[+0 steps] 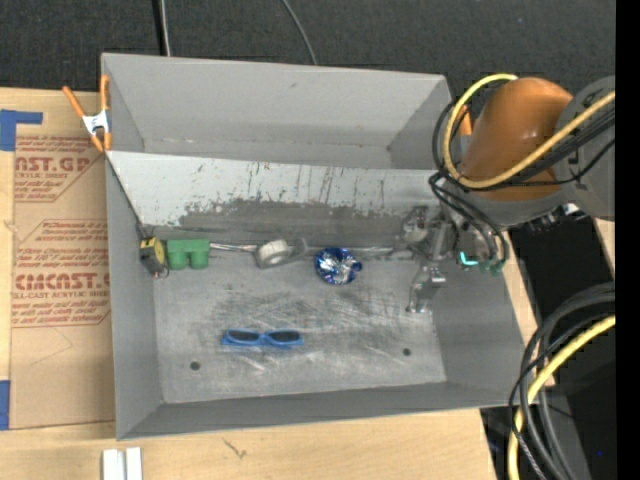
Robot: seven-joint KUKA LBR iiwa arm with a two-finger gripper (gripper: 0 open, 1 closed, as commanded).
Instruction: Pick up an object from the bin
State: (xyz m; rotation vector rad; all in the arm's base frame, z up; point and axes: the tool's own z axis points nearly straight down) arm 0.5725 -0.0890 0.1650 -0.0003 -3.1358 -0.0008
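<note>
Grey scuffed metal makes up the bin (pixel 280 108), and we look down into it from above while the arm comes in from 3 o'clock under its orange cover (pixel 510 133). We find the gripper (pixel 424 296) low over the floor at the 3 o'clock side, close to the right wall, with bare metal beneath it; whether it is spread or pressed together we cannot tell, and we see nothing in it. Nearest to it, toward its 10 o'clock and apart from it, lies a blue and white crumpled ball (pixel 337 266), just off the floor's middle. Further along the back edge we see a greyish-white lump (pixel 270 253) at 11 o'clock and a green block (pixel 186 254) at 10 o'clock, with a small black and yellow piece (pixel 152 256) just beside it. Blue toy glasses (pixel 262 339) lie flat at 7 o'clock.
</note>
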